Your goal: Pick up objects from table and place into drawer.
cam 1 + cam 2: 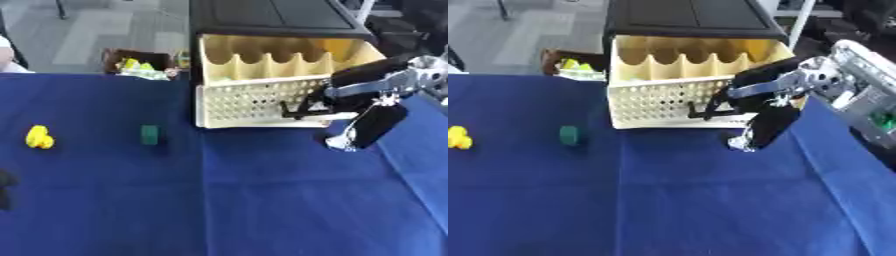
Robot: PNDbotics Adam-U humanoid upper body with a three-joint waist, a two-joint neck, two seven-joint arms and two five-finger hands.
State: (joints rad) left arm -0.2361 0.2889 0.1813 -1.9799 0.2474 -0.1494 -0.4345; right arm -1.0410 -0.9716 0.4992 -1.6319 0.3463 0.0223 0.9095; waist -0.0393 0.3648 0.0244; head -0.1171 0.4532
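Blue cloth-covered table, grey floor beyond, cream perforated plastic drawer pulled open far centre, right hand at its front, fingers' state unclear, yellow toy and green block left

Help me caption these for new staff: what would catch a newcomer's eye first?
The cream perforated drawer pulled open from the black cabinet at the table's far edge, with the robot's right hand at its front right corner. Left on the blue tablecloth lie a yellow object and a small green block.
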